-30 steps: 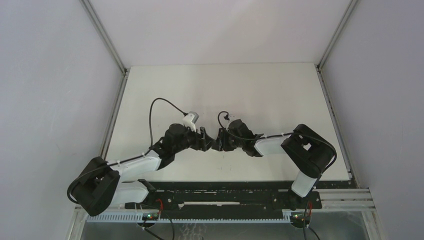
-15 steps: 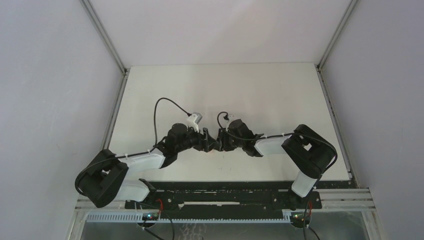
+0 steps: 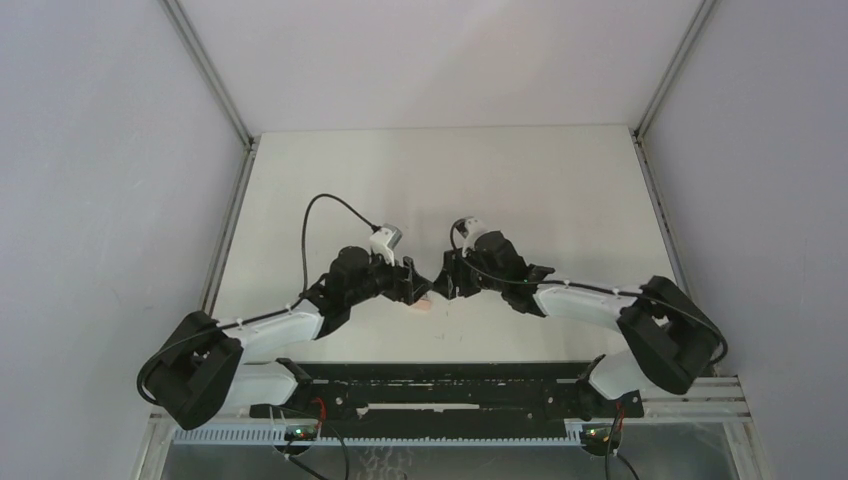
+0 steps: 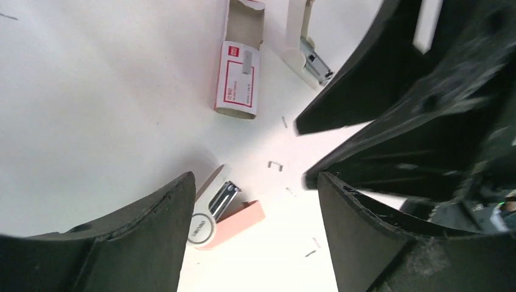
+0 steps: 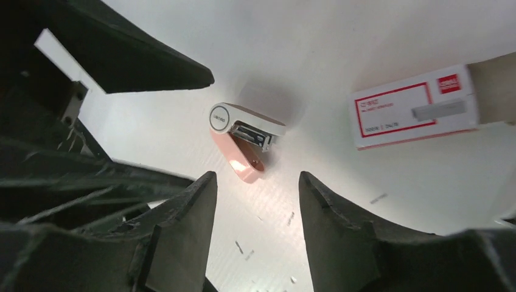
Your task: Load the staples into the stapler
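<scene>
Top external: my left gripper [image 3: 418, 285] and right gripper [image 3: 447, 283] face each other closely mid-table, with the pink stapler [image 3: 423, 303] just near of them. Left wrist: jaws apart, empty; the staples box [image 4: 237, 76] lies apart from the stapler, tray slid out. Right wrist: I see jaws apart, empty.

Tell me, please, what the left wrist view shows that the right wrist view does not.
Only the left wrist view: a white and metal piece near the top edge, and the right arm's jaws at the right edge. Only the right wrist view: the left arm's jaws at the upper left. Both: the pink stapler lying on the white table, the red and white staples box with its tray slid partly out, and loose staples scattered nearby.
</scene>
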Tool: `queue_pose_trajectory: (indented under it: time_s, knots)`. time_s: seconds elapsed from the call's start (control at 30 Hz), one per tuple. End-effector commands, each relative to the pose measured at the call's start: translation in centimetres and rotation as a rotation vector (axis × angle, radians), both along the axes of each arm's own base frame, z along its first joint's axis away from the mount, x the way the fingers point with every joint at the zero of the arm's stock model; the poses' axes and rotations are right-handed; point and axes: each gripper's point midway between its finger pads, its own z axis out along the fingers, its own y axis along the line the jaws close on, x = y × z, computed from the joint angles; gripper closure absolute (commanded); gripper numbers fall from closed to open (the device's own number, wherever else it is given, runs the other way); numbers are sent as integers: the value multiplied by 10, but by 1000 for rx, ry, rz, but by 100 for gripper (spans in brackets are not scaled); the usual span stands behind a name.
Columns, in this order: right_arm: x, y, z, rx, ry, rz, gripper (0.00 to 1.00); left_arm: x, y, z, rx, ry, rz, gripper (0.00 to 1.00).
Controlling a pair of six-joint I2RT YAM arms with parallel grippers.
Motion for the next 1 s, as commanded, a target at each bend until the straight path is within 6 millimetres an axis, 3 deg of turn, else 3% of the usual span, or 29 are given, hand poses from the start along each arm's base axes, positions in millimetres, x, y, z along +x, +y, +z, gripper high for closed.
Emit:
queue_pose_trajectory:
  time_s: [0.0, 0.17, 0.43, 0.6, 0.97]
  knots:
    - [-2, -19, 23, 11, -100, 55, 46, 8, 8, 0, 101, -113, -32, 22]
    - [-3, -35, 41, 60, -148, 84, 41, 3, 10, -26, 192, -118, -100, 22]
    - [-14, -47, 69, 152, -197, 133, 40, 14, 7, -39, 257, -156, -130, 21]
    - [-20, -55, 72, 157, -215, 133, 40, 5, -8, -47, 225, -77, -208, 17]
    - [-21, -68, 77, 183, -241, 110, 39, -26, -10, -58, 206, 68, -280, 20]
